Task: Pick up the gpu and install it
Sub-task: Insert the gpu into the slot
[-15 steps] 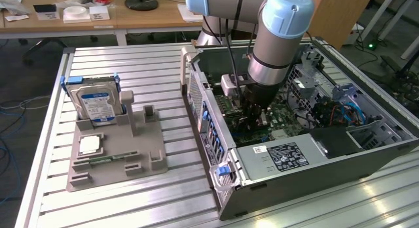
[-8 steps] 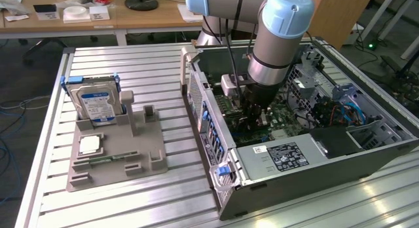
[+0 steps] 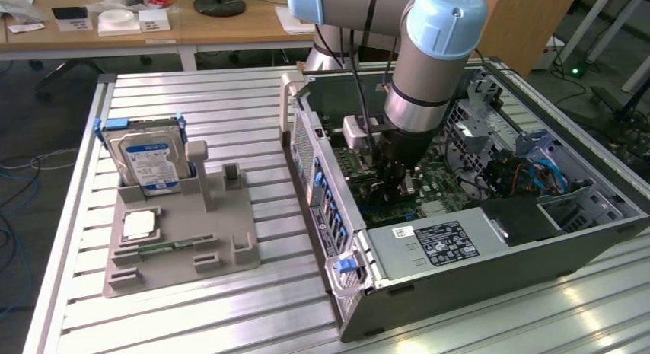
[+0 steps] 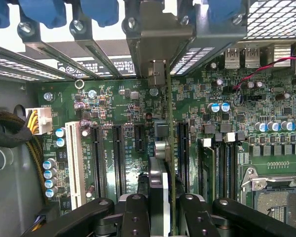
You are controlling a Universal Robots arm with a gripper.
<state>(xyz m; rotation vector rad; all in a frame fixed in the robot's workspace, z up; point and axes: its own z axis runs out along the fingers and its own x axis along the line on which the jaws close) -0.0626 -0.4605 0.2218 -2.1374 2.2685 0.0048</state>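
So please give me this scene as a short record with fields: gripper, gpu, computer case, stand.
gripper: shut on the gpu, down inside the computer case
gpu: held on edge over the motherboard slots
computer case: open, on its side on the table
stand: holds the hard drive upright, at the exterior view's left

Gpu [image 4: 164,163] lower edge hidden between gripper fingers [image 4: 136,217]; CPU socket [image 4: 281,192] cropped (frame edge).

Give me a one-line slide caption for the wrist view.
Gripper holds the gpu edge-on above the motherboard's expansion slots, its bracket toward the case's rear slot openings.
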